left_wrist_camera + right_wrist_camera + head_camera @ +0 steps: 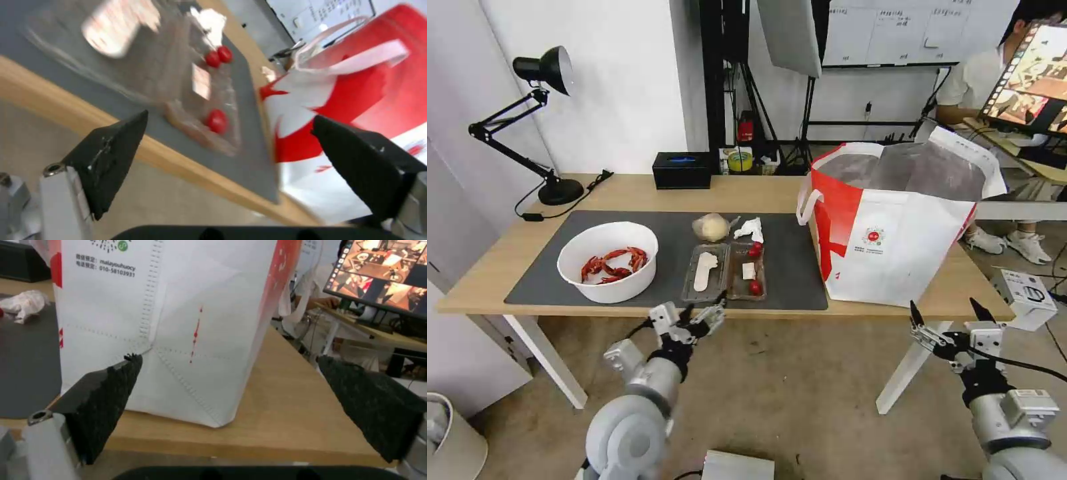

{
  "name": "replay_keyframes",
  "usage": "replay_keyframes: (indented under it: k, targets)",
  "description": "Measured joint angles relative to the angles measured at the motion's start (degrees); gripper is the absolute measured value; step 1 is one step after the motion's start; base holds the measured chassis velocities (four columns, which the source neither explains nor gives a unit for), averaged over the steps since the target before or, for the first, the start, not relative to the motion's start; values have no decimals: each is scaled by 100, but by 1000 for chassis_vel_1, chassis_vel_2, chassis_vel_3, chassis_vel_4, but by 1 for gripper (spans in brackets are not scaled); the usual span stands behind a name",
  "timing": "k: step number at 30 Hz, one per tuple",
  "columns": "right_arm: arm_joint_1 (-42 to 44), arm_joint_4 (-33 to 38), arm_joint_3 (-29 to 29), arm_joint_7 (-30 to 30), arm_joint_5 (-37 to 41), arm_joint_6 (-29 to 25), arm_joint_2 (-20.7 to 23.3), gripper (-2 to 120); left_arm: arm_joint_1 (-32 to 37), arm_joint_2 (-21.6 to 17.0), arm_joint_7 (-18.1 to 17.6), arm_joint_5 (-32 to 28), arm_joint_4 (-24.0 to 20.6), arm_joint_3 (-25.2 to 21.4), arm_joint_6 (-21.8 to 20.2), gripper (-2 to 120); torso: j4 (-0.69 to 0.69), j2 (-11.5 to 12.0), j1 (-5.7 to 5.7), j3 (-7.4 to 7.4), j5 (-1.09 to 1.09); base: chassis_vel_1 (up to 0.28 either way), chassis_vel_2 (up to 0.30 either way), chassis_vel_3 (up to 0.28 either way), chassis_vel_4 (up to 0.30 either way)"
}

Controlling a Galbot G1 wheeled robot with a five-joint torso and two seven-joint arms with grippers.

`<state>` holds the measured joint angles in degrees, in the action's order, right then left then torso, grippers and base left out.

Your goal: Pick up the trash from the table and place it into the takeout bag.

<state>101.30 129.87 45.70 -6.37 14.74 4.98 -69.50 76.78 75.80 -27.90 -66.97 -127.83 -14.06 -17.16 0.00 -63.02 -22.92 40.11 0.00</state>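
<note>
Left hand [702, 305] gapes at table [627, 190] edge.

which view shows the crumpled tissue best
The head view: the crumpled white tissue lies whole and sharp on the dark grey mat. The right wrist view catches it at the picture's edge; the left wrist view shows it blurred.

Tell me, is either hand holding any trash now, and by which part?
Nothing is held. The left hand is open at the table's near edge, just short of the clamshell tray. The right hand is open near the takeout bag.
</note>
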Motion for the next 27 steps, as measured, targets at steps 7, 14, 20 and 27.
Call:
replay_keyframes:
  k: [7,14,20,27]
  targets:
    - [45,-46,18,2,-26,-82,-41,100,-275,598,-604,-542,197,-130,-192,100,1,0,0,0,1,0,0,0,0]
    - [62,-76,26,1,-65,-107,-75,100,-444,936,-724,-608,454,-70,-196,100,0,0,0,0,1,0,0,0,0]
    - [66,-118,20,0,-108,-145,-105,100,-533,1019,-736,-635,603,-100,-187,100,0,0,0,0,0,0,0,0,0]
    - [36,-181,-19,-2,-162,-189,-153,100,-720,1011,-669,-621,928,-268,-149,100,0,0,0,0,0,0,0,0,0]
